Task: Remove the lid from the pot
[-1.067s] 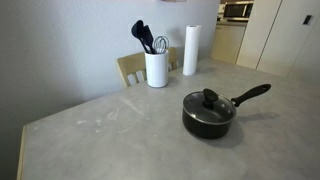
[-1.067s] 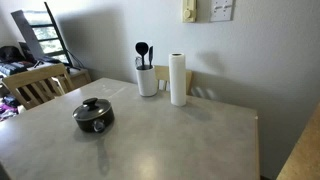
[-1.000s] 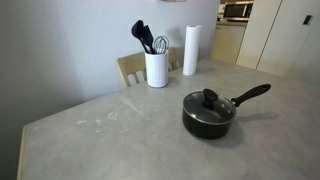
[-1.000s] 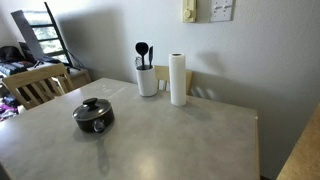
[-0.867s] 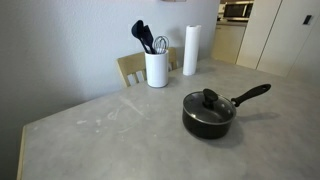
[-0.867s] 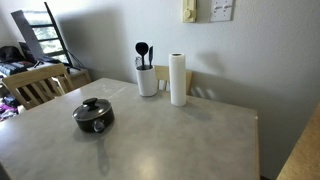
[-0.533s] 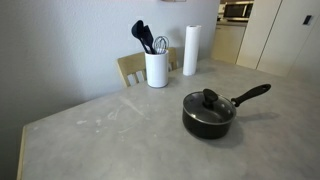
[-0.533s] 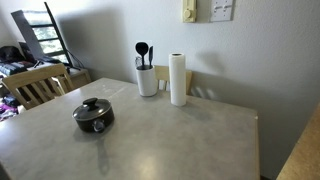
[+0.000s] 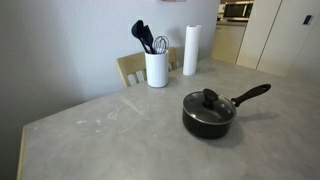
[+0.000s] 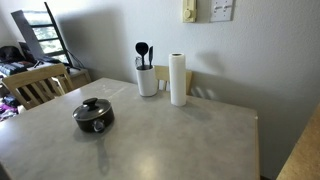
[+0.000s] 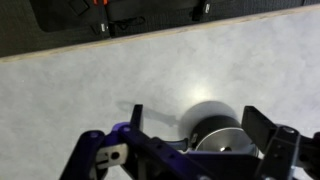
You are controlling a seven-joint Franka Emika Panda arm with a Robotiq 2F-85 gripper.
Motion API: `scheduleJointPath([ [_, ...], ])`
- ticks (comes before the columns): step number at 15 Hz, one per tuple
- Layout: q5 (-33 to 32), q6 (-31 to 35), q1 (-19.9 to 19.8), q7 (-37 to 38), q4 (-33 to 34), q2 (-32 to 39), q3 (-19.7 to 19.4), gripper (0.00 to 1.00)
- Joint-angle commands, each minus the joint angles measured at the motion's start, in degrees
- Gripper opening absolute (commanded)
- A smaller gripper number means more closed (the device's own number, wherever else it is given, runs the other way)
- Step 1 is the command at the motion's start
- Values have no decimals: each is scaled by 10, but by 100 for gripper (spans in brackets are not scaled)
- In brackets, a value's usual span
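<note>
The pot (image 9: pixel 208 120) is a small black saucepan standing on the grey table, with its long handle (image 9: pixel 250 96) pointing away to one side. The glass lid (image 9: pixel 200 104) with a black knob sits shut on the pot. Both also show in an exterior view, the pot (image 10: pixel 93 120) and the lid (image 10: pixel 90 108). No arm shows in either exterior view. In the wrist view my gripper (image 11: pixel 200 125) is open and empty, high above the table. A round dark-sided thing with a pale top (image 11: pixel 222 143) lies below, between the fingers; it is the pot with its lid on.
A white utensil holder (image 9: pixel 156 69) and an upright paper towel roll (image 9: pixel 190 50) stand at the wall side of the table; both also show in an exterior view, holder (image 10: pixel 147 80) and roll (image 10: pixel 178 80). A wooden chair (image 10: pixel 35 85) stands at the table's side.
</note>
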Motion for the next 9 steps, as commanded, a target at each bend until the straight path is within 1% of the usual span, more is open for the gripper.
scheduleJointPath([
  [1, 3, -1, -4, -3, 1, 0, 3, 100],
  [3, 3, -1, -4, -3, 1, 0, 3, 100],
  [5, 7, -1, -4, -8, 3, -1, -5, 100],
  [9, 76, 77, -1, 41, 5, 50, -6, 100],
])
